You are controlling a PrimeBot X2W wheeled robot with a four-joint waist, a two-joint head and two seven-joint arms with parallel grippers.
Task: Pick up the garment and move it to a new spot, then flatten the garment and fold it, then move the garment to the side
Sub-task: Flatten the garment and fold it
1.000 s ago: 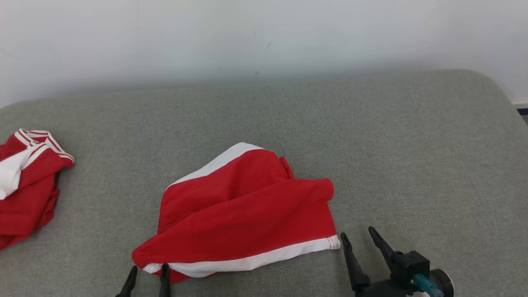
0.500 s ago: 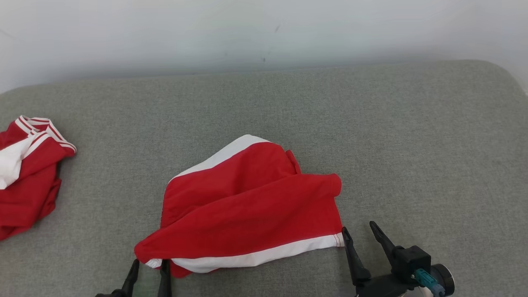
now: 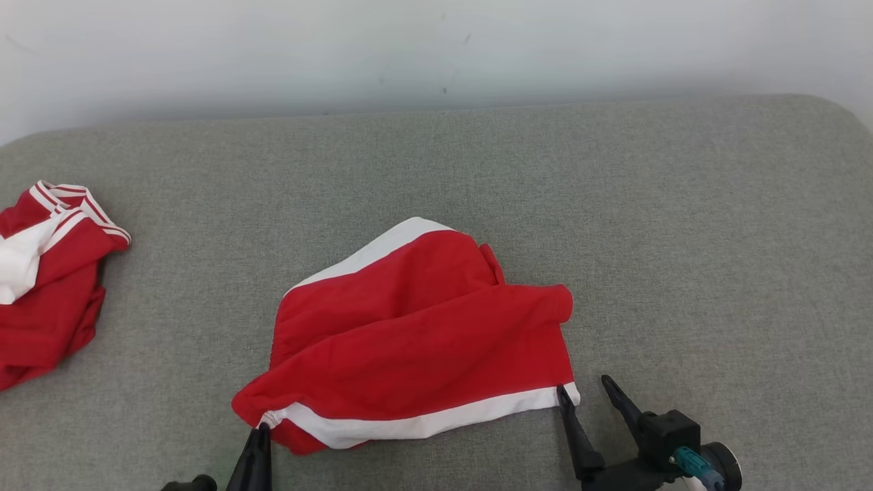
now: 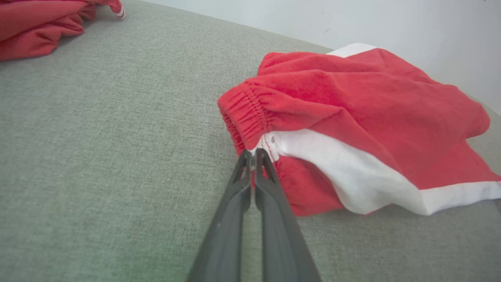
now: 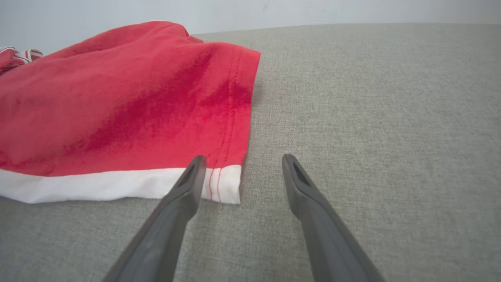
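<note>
Garment (image 3: 48,300) far left, well apart from left end effector (image 3: 262,429) pinching shorts (image 3: 423,327)

You have red shorts (image 3: 416,327) with white side stripes lying rumpled near the middle of a gray cushion (image 3: 682,239), and a pale wall (image 3: 436,48) behind it.

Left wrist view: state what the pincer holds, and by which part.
The left pincer is shut on the red shorts, pinching the white stripe's end beside the gathered waistband.
</note>
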